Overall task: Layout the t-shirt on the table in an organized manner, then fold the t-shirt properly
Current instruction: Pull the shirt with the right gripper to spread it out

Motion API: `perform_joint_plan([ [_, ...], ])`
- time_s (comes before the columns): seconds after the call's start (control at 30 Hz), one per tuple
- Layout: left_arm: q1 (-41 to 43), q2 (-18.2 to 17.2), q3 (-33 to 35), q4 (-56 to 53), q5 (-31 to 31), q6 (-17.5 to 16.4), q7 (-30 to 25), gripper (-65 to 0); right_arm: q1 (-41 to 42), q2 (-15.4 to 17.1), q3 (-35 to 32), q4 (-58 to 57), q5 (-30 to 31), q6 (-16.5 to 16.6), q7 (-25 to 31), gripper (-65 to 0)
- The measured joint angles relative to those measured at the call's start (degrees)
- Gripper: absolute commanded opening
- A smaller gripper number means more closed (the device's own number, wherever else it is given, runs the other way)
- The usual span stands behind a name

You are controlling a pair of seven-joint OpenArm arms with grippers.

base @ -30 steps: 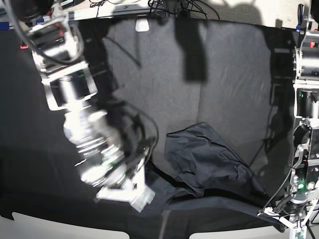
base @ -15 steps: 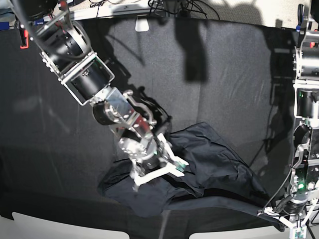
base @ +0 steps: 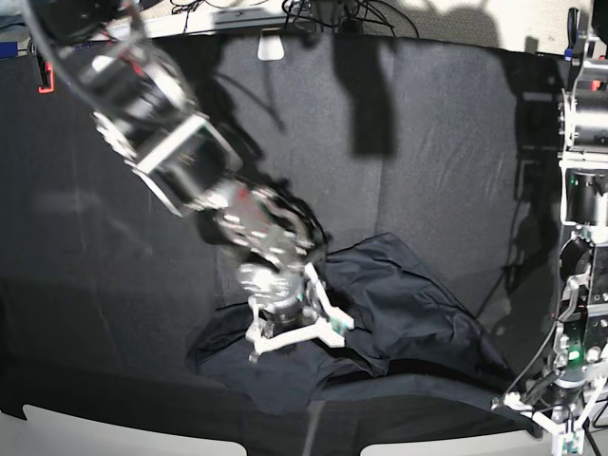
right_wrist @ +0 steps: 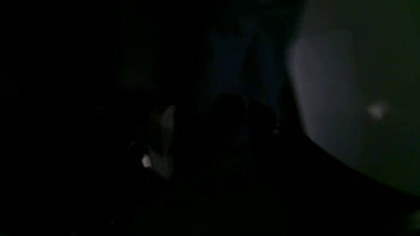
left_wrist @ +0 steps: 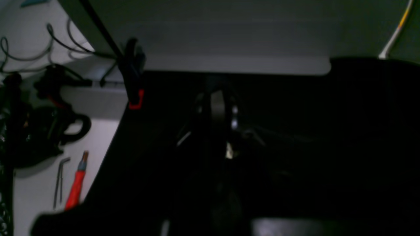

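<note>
Right end effector has opened and come down over the crumpled t-shirt; left end effector stays shut.

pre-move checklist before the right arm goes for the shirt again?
1. Right hand open: ok, white fingers spread over the cloth.
2. Right hand holding nothing: cannot tell, the right wrist view is too dark.
3. T-shirt flat: not ok, it lies bunched near the front edge of the table.
4. Collar or sleeves found: cannot tell, folds hide them.
5. Left arm clear: ok, parked at the table's side, though near the shirt's end.
6. Left hand shut: ok.
</note>
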Motion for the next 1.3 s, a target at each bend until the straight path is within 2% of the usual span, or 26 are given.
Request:
perform_joint_plan([
  [0.07, -0.02, 0.02, 0.0, -0.02, -0.11, 0.0, 1.07, -65.0, 0.83, -0.85, 0.0, -0.33, -2.6, -1.68, -0.09, -42.0],
  [0.2, -0.02, -0.02, 0.0, -0.02, -0.04, -0.02, 1.22, -65.0, 1.22, -1.22, 0.0, -0.28, -2.78, -2.05, 0.0, -57.0],
  [0.27, 0.0, -0.02, 0.0, 0.0, -0.04, -0.02, 1.25, -65.0, 0.92, -1.11, 0.0, -0.28, -2.71, -2.05, -2.19, -65.0],
  [0.43, -0.02, -0.02, 0.0, -0.02, -0.04, -0.02, 1.25, -65.0, 1.09, -0.48, 0.0, -0.33, -2.89, -2.08, -10.54, -65.0],
  [0.5, -0.02, 0.0, 0.0, -0.02, -0.04, -0.02, 1.22, -65.0, 0.57, -0.22, 0.0, -0.15, -5.68, -2.08, -14.95, -65.0],
  [0.6, 0.0, -0.02, 0.0, -0.02, 0.11, -0.02, 1.22, -65.0, -2.16, 1.73, -0.02, 1.92, -8.94, -2.1, -16.26, -65.0],
  [0.7, 0.0, -0.02, 0.0, -0.02, 0.15, -0.02, 1.27, -65.0, -6.86, 5.27, -0.04, 5.99, -9.11, -2.14, -16.57, -65.0],
  [0.87, 0.0, -0.04, 0.02, 0.0, -0.09, -0.02, 1.36, -65.0, -16.04, 13.29, -0.07, 18.91, -9.16, -2.62, -18.62, -65.0],
  [1.3, 0.02, -0.02, 0.07, 0.0, -0.22, -0.02, 1.51, -65.0, -40.76, 35.76, -0.26, 60.76, -8.85, -1.6, -36.3, -65.0],
])
